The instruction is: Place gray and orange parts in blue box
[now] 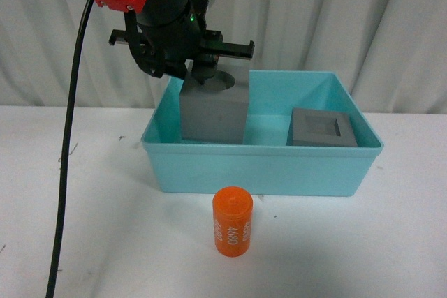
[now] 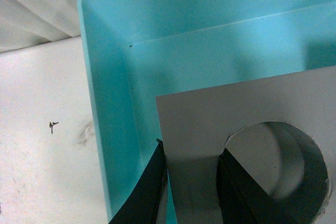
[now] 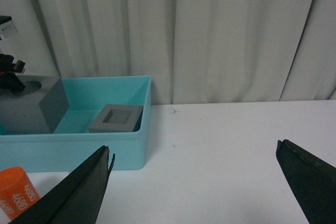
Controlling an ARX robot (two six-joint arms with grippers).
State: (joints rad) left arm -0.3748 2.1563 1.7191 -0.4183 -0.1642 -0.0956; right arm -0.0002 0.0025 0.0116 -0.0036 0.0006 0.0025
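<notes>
Roughly halfway: holding round-holed gray cube (image 1: pixel 213 116), pinched in left claw (image 1: pixel 202 78), inside turquoise plastic bin (image 1: pixel 258 169); square-holed gray cube (image 1: pixel 323 128) sitting inside, orange cylinder (image 1: pixel 232 221) waiting lower centre.

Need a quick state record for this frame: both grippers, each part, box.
left gripper: shut on round-recess gray cube, one finger in the recess, one outside its wall
round-recess gray cube: within the blue box, left end; resting on the floor or not, cannot tell
square-recess gray cube: in the blue box, right end, free
orange cylinder: upright on the table, in front of the blue box
right gripper: open, empty, above the table
left to place: orange cylinder
</notes>
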